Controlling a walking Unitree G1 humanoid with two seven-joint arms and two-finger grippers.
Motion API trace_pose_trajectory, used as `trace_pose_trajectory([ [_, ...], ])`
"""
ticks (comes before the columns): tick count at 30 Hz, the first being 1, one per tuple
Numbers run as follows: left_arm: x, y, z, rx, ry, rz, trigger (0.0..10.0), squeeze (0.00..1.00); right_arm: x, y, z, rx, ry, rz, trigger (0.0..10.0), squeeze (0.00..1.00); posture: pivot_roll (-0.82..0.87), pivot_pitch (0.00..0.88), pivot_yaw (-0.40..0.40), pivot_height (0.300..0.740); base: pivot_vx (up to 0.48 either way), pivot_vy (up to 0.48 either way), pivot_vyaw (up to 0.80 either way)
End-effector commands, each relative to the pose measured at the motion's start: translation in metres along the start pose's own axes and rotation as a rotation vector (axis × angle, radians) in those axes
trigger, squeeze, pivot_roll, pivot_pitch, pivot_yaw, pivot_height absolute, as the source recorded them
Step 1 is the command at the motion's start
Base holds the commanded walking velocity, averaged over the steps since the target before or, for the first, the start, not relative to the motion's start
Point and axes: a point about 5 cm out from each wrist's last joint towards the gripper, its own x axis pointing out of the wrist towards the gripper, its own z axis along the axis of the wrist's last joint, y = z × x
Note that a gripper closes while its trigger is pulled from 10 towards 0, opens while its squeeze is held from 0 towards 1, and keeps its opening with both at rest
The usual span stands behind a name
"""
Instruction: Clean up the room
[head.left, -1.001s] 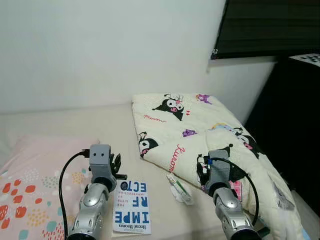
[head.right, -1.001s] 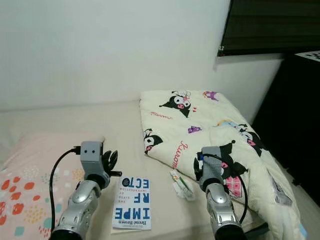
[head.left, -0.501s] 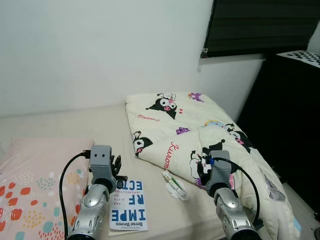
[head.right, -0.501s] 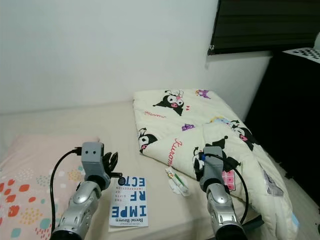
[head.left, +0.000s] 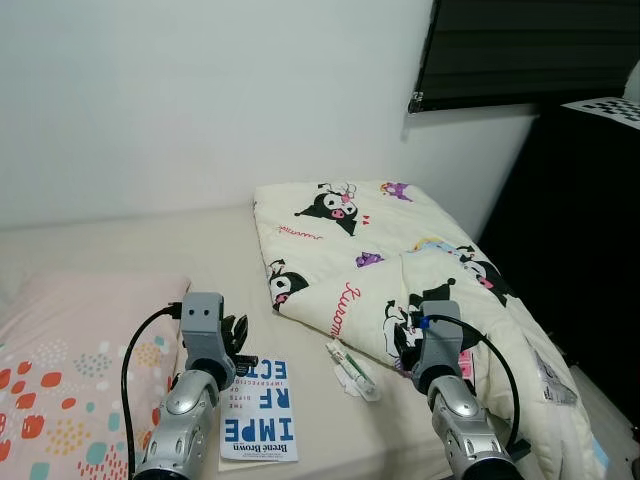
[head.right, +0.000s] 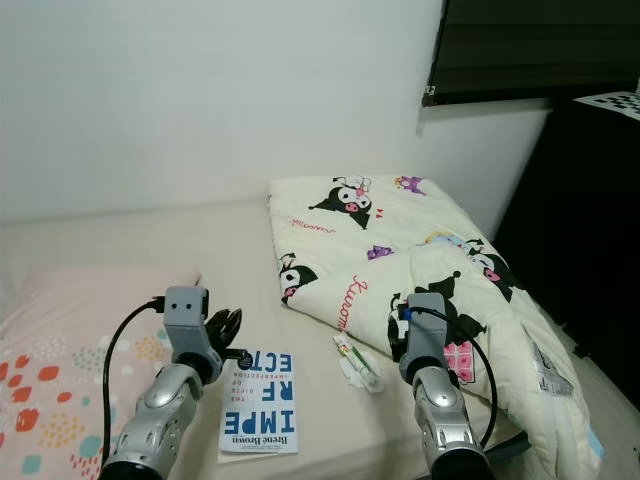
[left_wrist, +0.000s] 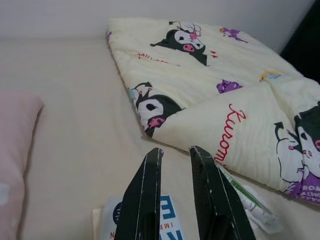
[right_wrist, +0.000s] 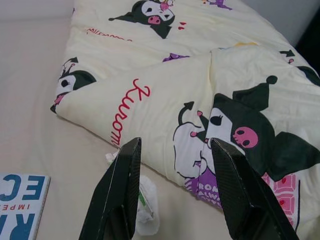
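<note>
Right gripper (right_wrist: 175, 192), jaws wide and empty, hovered above the wrapper (head.right: 357, 367) beside the quilt (head.right: 400, 240), best pinched squarely; left gripper (left_wrist: 175, 192), jaws narrow, hung over the book (head.right: 260, 403).

A home bedroom: a beige-sheeted bed (head.left: 150, 250) against a plain white wall (head.left: 200, 100), with a cream cartoon-print quilt (head.left: 400, 260) at right and a pink spotted pillow (head.left: 70, 350) near left.
</note>
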Motion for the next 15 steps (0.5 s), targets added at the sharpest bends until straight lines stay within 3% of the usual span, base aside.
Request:
trace_pose_trajectory([
  [1,-0.0030,-0.0008,-0.0059,-0.014,0.029,-0.006,10.0,0.00,0.0009,0.0017,0.0007,0.006,0.004,0.005,10.0,0.00,0.00,0.016,-0.049,0.650,0.000,0.000,0.00],
  [15,-0.0061,-0.0004,-0.0112,0.048,0.058,-0.018,10.0,0.00,-0.0006,0.0040,-0.0017,-0.001,0.008,0.017,10.0,0.00,0.00,0.008,-0.050,0.620,0.000,0.000,0.00],
])
